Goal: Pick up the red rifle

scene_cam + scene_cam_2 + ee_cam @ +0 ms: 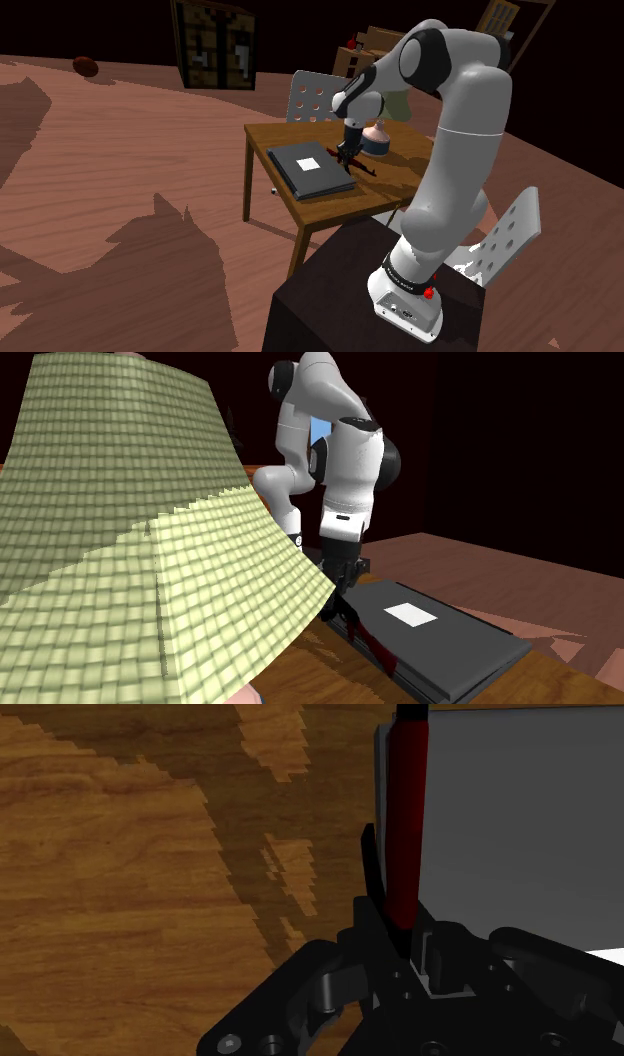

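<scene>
Red rifle [405, 824]: a slim dark-red body with black parts. It lies along the edge of a dark grey book [520, 824], on the wooden worktop [120, 904].
Rifle in the shoulder view: a thin red streak [362, 171] at the book's [310, 168] edge, on the side toward the arm and near the middle of the worktop [265, 135].
Rifle in the second exterior view: it [372, 642] runs beside the long edge of the book [440, 637], low against the worktop [320, 672]. I cannot tell whether it is raised off the surface.
Gripper [410, 949]: black, pointing down at the rifle's near end.
Fingers: drawn narrow, with the rifle's end clasped between them in the wrist view.
Gripper elsewhere: it [346, 158] sits right at the book's edge, and [345, 592] hangs under the white forearm.
Book: flat and closed, with a white label [310, 163] on its cover [410, 614].
Lamp: its pinkish base [376, 137] stands just beside the gripper. Its woven yellow-green shade [120, 522] looms close to the second exterior camera.
Chairs: a white perforated chair [312, 98] stands behind the worktop, and another [505, 240] stands near the stand.
Stand: a dark box [340, 290] at the shoulder view's lower right.
Farther off: a dark cabinet [212, 45] and a brown ball [86, 66] stand on the wooden floor [100, 180].
</scene>
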`<state>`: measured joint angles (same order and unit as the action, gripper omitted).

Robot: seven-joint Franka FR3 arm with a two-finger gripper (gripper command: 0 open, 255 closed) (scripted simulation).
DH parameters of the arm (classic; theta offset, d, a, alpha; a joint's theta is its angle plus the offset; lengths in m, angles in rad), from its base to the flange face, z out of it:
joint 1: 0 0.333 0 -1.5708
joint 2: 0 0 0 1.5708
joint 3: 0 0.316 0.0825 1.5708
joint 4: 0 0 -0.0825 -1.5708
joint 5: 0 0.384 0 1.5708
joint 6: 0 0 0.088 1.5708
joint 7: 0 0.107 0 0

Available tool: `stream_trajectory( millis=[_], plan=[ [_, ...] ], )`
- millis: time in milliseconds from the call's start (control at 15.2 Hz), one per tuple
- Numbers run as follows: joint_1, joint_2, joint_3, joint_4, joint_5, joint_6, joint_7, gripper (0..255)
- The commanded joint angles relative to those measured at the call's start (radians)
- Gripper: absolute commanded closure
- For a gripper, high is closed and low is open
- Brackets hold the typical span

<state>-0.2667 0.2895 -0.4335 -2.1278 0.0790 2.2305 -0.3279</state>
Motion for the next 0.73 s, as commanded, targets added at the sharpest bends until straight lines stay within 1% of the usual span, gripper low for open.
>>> stream_trajectory(
  millis=[0, 660],
  plan=[
    [0.002, -0.018, -0.005, 0.005, -0.010, -0.021, 0.004, 255],
    [0.016, -0.106, -0.019, 0.044, -0.056, -0.140, 0.031, 255]
  ],
)
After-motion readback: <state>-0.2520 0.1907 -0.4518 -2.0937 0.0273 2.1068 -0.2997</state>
